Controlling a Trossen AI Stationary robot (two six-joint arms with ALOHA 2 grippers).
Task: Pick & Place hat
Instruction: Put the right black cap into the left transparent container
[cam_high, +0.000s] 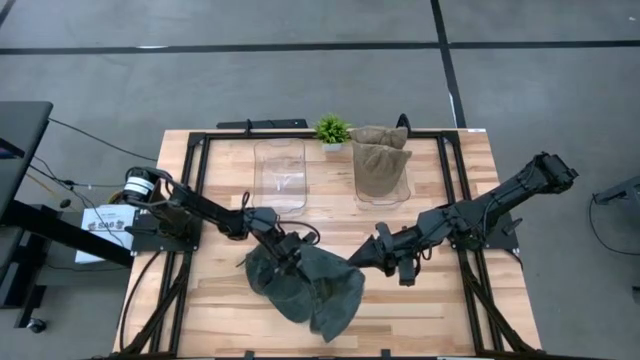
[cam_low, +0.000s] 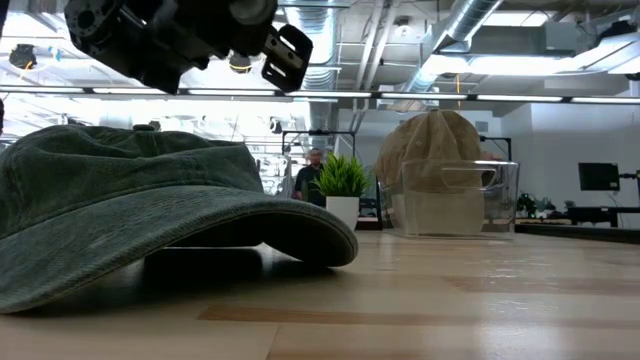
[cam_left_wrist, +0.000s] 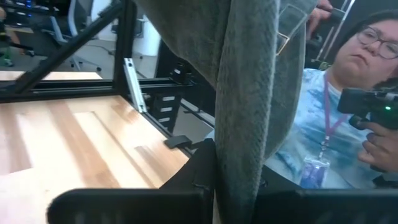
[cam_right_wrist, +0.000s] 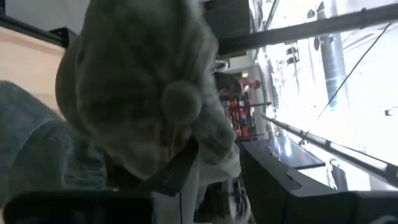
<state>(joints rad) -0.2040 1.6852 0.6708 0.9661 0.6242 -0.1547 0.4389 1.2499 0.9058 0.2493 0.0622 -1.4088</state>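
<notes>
High view: both claws pinch crumpled, faded green denim hat (cam_high: 305, 285).

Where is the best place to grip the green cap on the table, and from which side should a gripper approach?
Probably the brim edge of the green cap: in the low view it curves up off the table, leaving a gap for a finger. Approach low from the open side.

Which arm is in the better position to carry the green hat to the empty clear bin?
Left, probably. The left gripper is already shut on the green hat's fabric, and the empty bin lies on its side of the table. The right gripper also pinches the hat but sits nearer the bin with tan hats.
</notes>
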